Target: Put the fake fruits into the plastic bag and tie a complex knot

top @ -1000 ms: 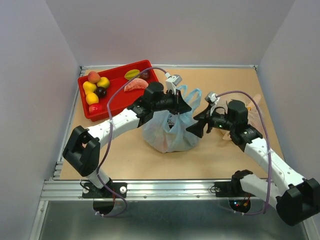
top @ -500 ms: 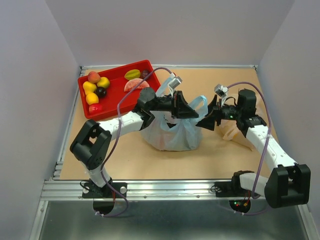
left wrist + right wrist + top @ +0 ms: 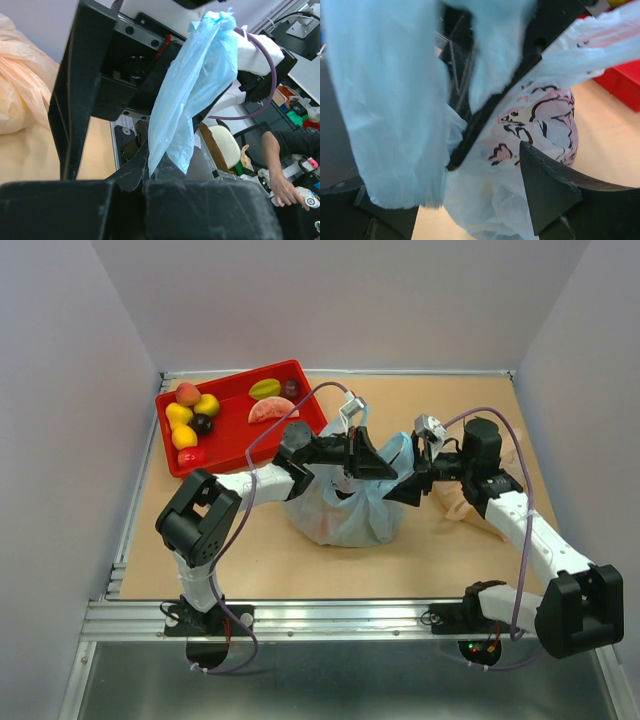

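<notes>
Top external view: my left claw [image 3: 380, 469] and right claw [image 3: 404, 487] meet tip to tip over the bag [image 3: 340, 512], which sits in the middle of the desk [image 3: 250, 560]. Left pinches an upright handle strip [image 3: 192, 95]. Right looks spread, with the strip just beside it, so I judge right is placed to take it.

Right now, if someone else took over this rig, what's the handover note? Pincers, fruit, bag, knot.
Left pincer: shut on a handle strip of the plastic bag, held up above the bag.
Right pincer: open, jaws wide, blue film hanging between them.
Fake fruits: a cluster lies in the red tray; something orange shows through the bag.
Done: bag bulges, handle gathered.
Left: no knot visible yet; tie it, then check the tray fruit. The beige bag lies beside the right arm.
</notes>
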`<state>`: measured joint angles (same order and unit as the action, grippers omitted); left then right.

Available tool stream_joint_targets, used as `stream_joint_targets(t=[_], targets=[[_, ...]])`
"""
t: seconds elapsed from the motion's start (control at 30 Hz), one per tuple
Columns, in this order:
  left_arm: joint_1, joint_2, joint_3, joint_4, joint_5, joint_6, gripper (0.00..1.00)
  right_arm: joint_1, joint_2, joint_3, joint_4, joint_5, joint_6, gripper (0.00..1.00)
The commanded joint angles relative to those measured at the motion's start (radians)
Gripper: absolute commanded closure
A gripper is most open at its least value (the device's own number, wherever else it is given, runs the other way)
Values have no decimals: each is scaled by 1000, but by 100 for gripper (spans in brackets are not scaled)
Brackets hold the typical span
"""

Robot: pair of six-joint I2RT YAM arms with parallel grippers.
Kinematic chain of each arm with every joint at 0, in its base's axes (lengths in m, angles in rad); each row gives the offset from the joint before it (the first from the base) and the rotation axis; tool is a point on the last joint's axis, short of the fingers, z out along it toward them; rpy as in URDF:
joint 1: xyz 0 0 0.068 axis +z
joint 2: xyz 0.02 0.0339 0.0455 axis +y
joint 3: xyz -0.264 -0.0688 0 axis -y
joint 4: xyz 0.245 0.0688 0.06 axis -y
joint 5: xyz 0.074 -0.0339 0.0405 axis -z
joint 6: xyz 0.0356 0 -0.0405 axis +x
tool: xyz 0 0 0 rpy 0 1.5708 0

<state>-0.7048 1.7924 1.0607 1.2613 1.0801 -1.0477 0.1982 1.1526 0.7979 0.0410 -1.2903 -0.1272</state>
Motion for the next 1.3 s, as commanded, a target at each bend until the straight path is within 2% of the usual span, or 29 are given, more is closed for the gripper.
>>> stream_joint_targets(t=[0.0,0.1,0.2,0.23,0.3,0.4,0.47,0.5,0.57,0.73,0.83,0.87,0.93,1.0,1.03,1.1,1.13,1.17,1.27], targets=[[1,-7,36,191,-9,-9,100,44,-14,-32,231,32,91,25],[2,-4,35,178,-25,-11,96,58,-14,-85,445,84,282,34],[4,-16,25,161,-43,0,90,72,22,-71,459,109,331,51],[5,-22,24,153,-48,8,89,73,35,-69,465,109,351,63],[11,-39,16,121,-74,31,86,72,50,-77,503,109,415,82],[24,-62,10,95,-104,58,70,76,47,-91,519,118,449,98],[33,-79,15,43,-117,93,64,76,42,-97,517,121,449,99],[39,-102,19,18,-127,115,54,76,39,-103,516,118,446,100],[60,-143,28,-64,-129,202,48,76,32,-106,514,112,443,100],[122,-241,53,-340,-120,452,43,76,24,-101,445,108,379,99],[163,-303,48,-446,-131,586,42,76,22,-97,427,108,359,100],[188,-339,45,-544,-182,653,38,75,18,-95,424,114,357,100],[217,-375,36,-638,-253,704,37,76,12,-91,418,131,356,100],[255,-422,12,-733,-368,759,21,76,3,-72,373,186,344,99],[257,-432,15,-823,-397,793,21,76,2,-63,344,212,337,100],[246,-453,10,-873,-455,863,20,76,2,-37,277,267,336,100],[246,-461,2,-882,-483,864,1,75,1,-35,267,273,334,100],[234,-456,2,-911,-538,879,1,75,-10,-39,258,285,327,100],[203,-436,15,-948,-568,873,1,76,-19,-28,226,312,307,99]])
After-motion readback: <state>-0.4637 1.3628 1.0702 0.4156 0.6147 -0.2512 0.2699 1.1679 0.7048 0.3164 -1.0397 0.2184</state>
